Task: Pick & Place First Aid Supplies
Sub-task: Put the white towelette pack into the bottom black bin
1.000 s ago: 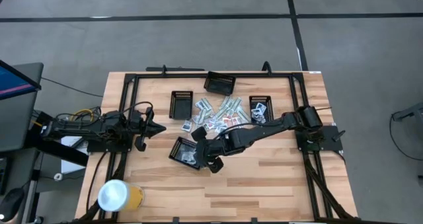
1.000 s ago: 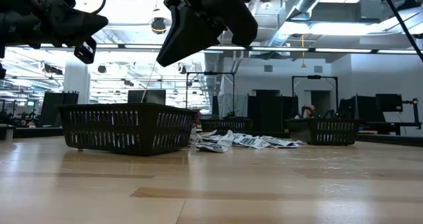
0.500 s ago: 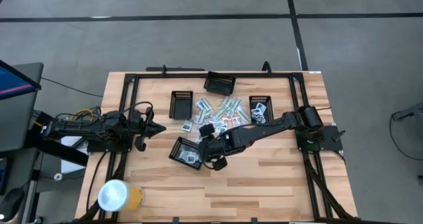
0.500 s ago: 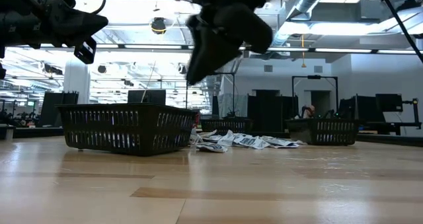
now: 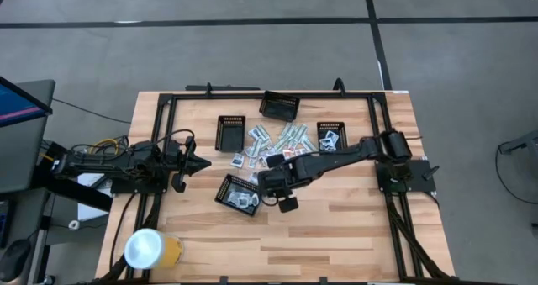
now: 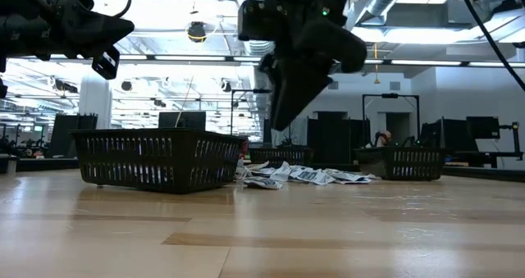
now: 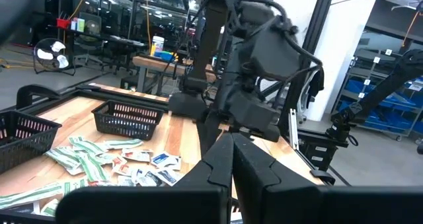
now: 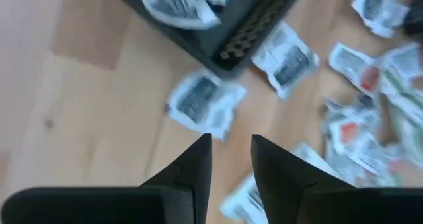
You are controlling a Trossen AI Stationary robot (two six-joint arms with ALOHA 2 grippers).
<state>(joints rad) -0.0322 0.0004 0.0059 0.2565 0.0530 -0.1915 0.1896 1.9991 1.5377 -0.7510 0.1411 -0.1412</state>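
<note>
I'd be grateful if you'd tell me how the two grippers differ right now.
The left gripper is shut with nothing in it; the right gripper has a gap between its fingers and also holds nothing. The left gripper waits at the table's left side, clear of the packets; the right gripper hangs above the table's middle, beside the near tray and the loose packets. Both are dark two-finger grippers raised off the table.
</note>
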